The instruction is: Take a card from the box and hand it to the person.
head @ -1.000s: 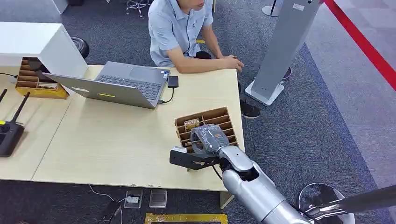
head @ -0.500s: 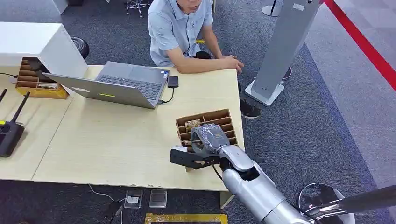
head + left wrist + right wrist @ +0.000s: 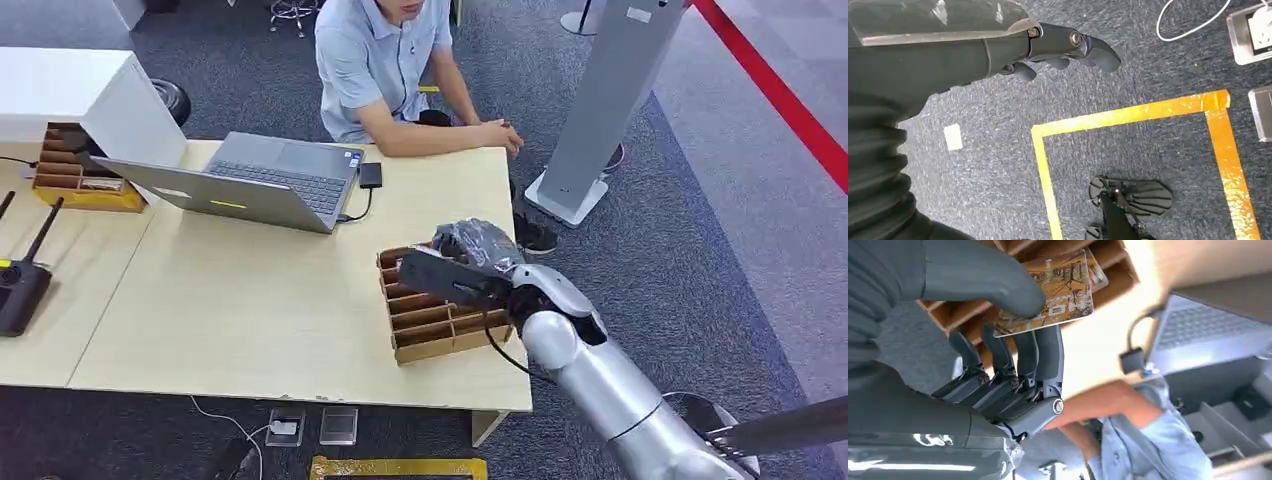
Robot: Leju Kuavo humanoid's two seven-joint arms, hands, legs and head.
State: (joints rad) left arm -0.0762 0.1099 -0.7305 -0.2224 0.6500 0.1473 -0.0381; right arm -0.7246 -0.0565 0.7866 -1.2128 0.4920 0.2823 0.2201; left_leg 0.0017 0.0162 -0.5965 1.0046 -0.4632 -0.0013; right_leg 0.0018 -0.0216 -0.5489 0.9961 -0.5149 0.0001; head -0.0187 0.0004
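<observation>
My right hand [image 3: 998, 325] pinches 1 card [image 3: 1053, 292] between thumb and fingers above the box [image 3: 440, 325] on the desk [image 3: 250, 290]; a thin pinch could let it slip before reaching the person [image 3: 385, 65]

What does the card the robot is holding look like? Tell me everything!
The card is flat and rectangular, printed in yellow, orange and brown with a tree-like picture and pale letters that are too blurred to read. The right hand pinches it: the thick grey thumb presses one face and the darker fingers back the other. It sits above the brown cardboard box with slotted compartments, where another similar card lies in a slot just behind it.
</observation>
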